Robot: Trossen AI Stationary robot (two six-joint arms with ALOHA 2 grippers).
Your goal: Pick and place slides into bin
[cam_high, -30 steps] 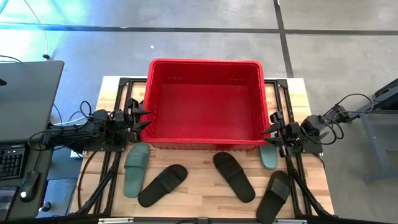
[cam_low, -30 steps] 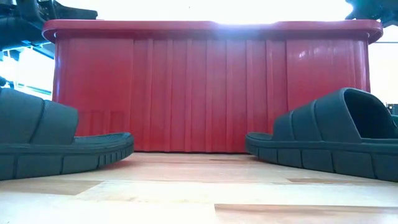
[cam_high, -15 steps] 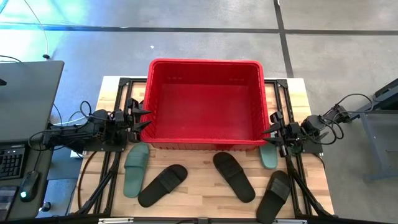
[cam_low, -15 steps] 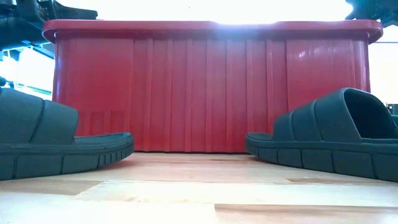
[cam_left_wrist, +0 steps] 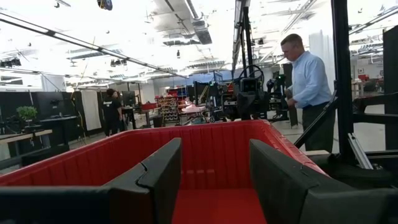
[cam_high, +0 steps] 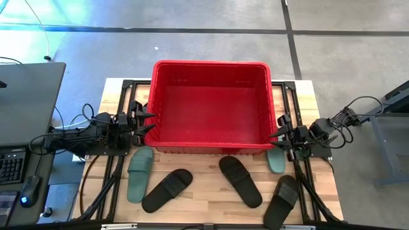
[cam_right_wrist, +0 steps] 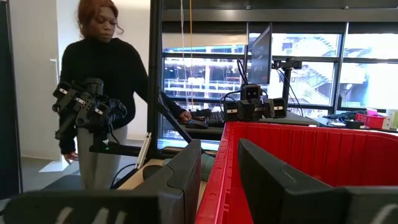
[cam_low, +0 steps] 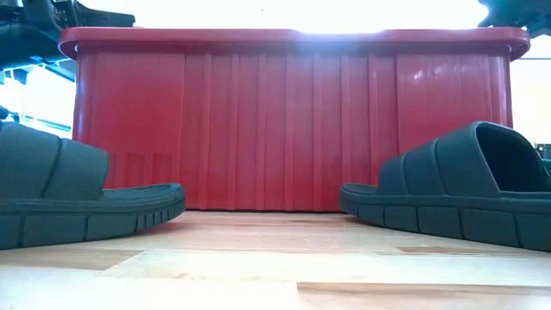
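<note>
The red bin (cam_high: 211, 105) stands at the table's far middle; no slide shows inside it. On the wood in front of it lie two sage-green slides (cam_high: 139, 172) (cam_high: 275, 160) and three black slides (cam_high: 167, 190) (cam_high: 240, 181) (cam_high: 282, 201), soles down. Two of the black slides show in the low view (cam_low: 77, 198) (cam_low: 456, 194). My left gripper (cam_high: 146, 121) hovers open by the bin's left wall, looking over its rim (cam_left_wrist: 214, 162). My right gripper (cam_high: 276, 135) hovers open at the bin's right near corner, its fingers on either side of the rim (cam_right_wrist: 221, 168).
Dark metal frame rails (cam_high: 112, 182) run along both table sides under the arms. A desk with a monitor and keyboard (cam_high: 25, 115) stands left of the table. People stand in the room beyond (cam_left_wrist: 308, 81) (cam_right_wrist: 102, 81). Bare wood shows between the slides (cam_high: 204, 191).
</note>
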